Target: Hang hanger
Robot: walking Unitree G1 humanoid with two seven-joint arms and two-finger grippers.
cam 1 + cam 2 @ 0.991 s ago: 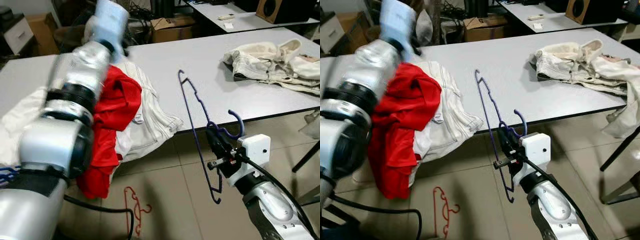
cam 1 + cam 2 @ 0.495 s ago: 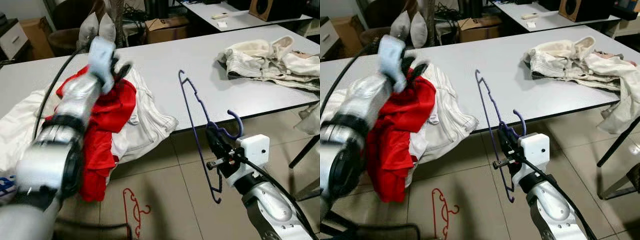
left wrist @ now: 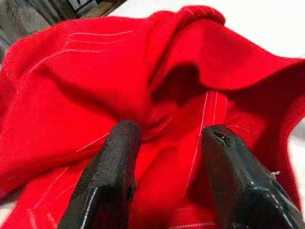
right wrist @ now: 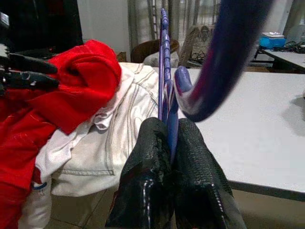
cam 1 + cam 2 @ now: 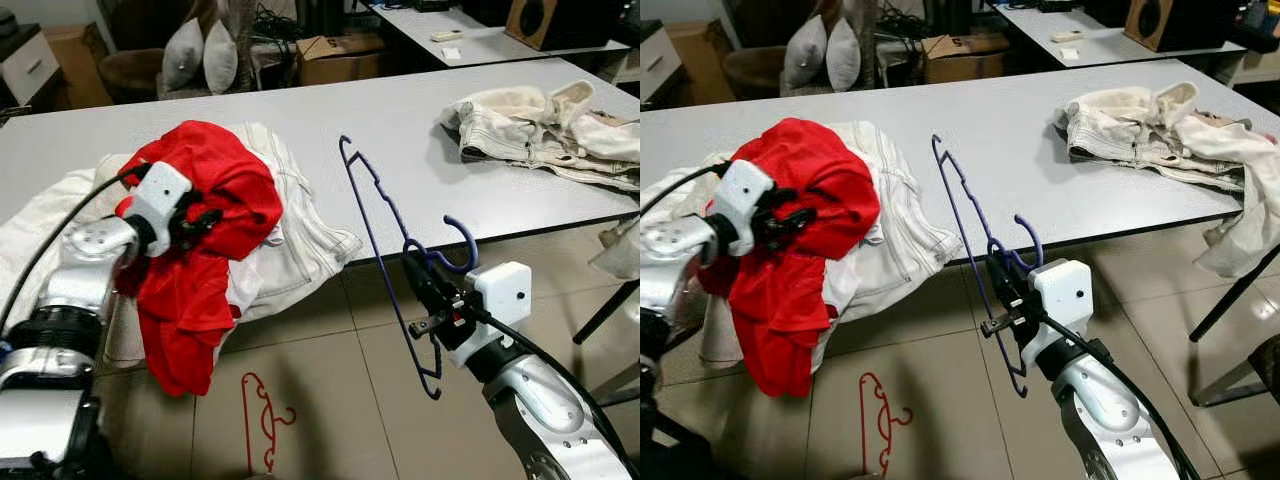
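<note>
right gripper (image 5: 420, 283) before table edge (image 5: 520, 232), hanger (image 5: 385, 255) clamped upright between its fingers | left gripper (image 5: 205, 220) to its left, against garment (image 5: 215, 190) on pile (image 5: 290, 240) on table | second hanger (image 5: 262, 420) on floor below-left, seemingly | more clothes (image 5: 540, 125) far behind-right

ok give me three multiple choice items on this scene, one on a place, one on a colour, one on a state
1. Where does the red hanger lie?
A. on the table
B. on the floor
C. in the left claw

2. What colour is the hanger in the right claw?
A. blue
B. white
C. green

3. How is the left claw set?
A. shut on a hanger
B. open against the red garment
C. hanging idle

Answers: 1 B, it rests on the tiles. 2 A, its wire is blue. 3 B, its fingers stand apart on the red cloth.
</note>
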